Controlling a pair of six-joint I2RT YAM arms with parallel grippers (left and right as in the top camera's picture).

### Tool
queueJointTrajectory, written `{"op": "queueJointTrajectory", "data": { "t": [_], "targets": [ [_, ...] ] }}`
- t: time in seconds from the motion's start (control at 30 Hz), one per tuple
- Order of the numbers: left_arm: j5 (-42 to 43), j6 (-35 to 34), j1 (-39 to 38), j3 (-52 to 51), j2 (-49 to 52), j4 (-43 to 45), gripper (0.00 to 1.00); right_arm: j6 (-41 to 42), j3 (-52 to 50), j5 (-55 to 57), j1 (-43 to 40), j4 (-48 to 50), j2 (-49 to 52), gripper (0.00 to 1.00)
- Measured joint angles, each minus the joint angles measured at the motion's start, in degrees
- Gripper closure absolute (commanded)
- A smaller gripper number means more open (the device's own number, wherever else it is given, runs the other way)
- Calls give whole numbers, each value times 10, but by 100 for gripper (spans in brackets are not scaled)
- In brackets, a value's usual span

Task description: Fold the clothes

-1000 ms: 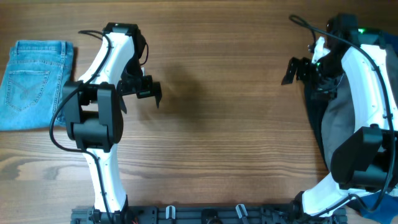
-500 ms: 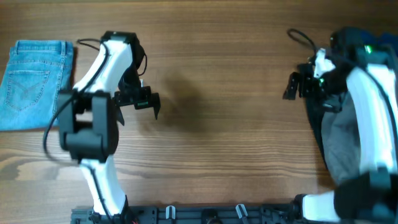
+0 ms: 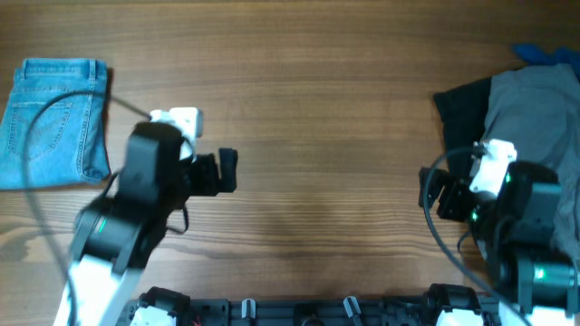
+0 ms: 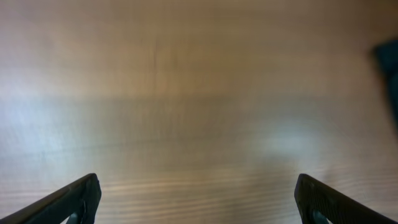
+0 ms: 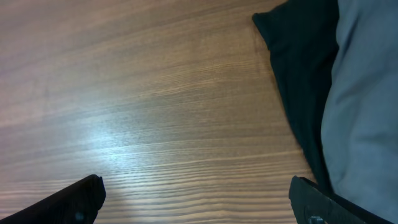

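The left wrist picture is blurry, with only finger tips in its bottom corners. A blue cloth is cut off at the table's right edge, beside a grey cloth and a black cloth. The folded jeans lie flat at the far left. The left gripper and right gripper are spread wide, holding nothing.

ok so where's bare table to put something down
Widest bare wood: the middle of the table, between the jeans at the left edge and the black fabric at right. The strip between the left gripper and right gripper is also free. Crowded: the right side, under the grey garment.
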Motion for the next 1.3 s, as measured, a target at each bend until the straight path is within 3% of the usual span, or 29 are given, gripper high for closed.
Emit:
{"op": "queueJointTrajectory", "data": {
  "t": [0.3,0.83,1.1,1.3],
  "targets": [
    [-19,-2,-2,-5,-95,20,0,116,-13,2,0,0,-21,0],
    [-20,-2,-2,-7,-93,-6,0,143,-13,2,0,0,14,0],
    [-20,-2,-2,-7,-93,-6,0,143,-15,13,0,6,-64,0],
    [-21,-2,-2,-7,-93,-7,0,79,-75,18,1,132,-193,0]
  ]
}}
